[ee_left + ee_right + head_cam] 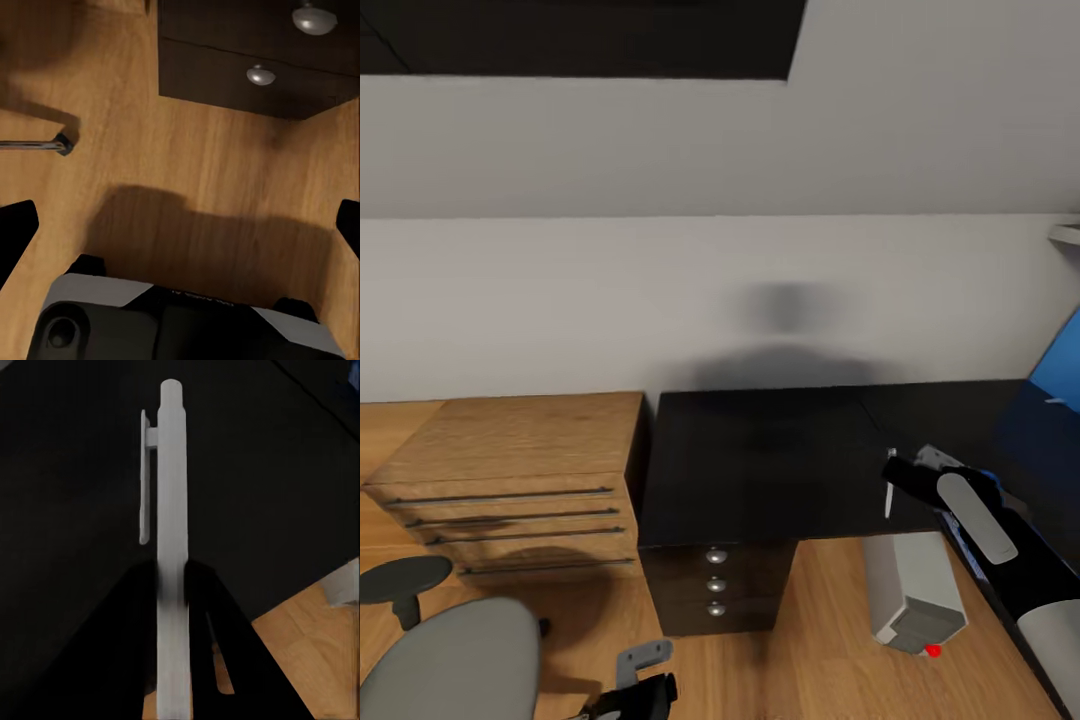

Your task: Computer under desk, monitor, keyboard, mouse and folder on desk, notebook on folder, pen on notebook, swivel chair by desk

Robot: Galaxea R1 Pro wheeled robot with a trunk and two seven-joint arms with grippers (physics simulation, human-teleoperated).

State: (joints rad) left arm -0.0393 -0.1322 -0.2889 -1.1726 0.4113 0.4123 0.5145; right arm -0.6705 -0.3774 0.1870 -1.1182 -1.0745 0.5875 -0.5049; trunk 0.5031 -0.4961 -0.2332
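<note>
Pinching the pen [171, 547] in the right pincer [893, 476] over the table [760, 470]; left pincer [635, 690] spread, stacking not yet done.

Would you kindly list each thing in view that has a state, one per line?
pen: clamped between the right gripper's fingers, held over the desk top.
right gripper: shut on the pen.
left gripper: open, empty, above the wooden floor.
desk: drawers shut, near top bare.
wooden cabinet: drawers shut.
computer: on the floor by the desk's edge.
folder: on the desk, mostly hidden beneath the right arm.
</note>
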